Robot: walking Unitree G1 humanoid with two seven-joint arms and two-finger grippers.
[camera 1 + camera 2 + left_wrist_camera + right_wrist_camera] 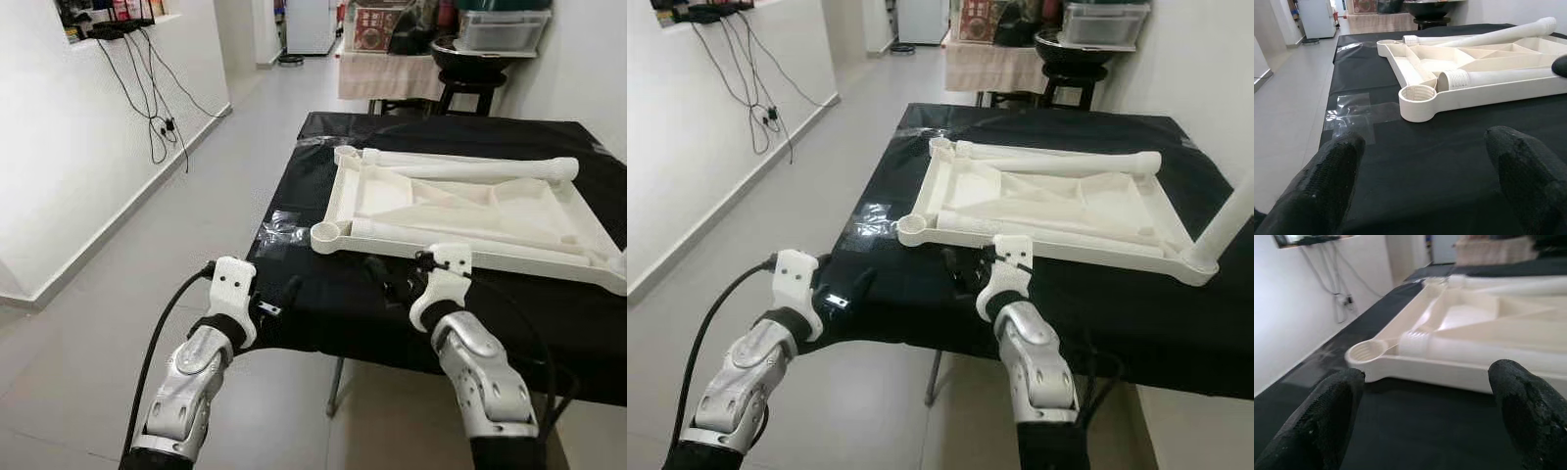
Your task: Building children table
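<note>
Both end effectors [1425, 171] [1425, 406] spread apart, near upside-down tabletop [470, 211]; long axis crosswise.

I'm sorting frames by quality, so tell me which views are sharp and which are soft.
Left eye view: sharp, evenly lit, with glare on the black cloth near the white tabletop. Left wrist view: threaded socket crisp, fingertips blurred. Right wrist view: soft beyond the sharp fingers, the tabletop washed out.
</note>
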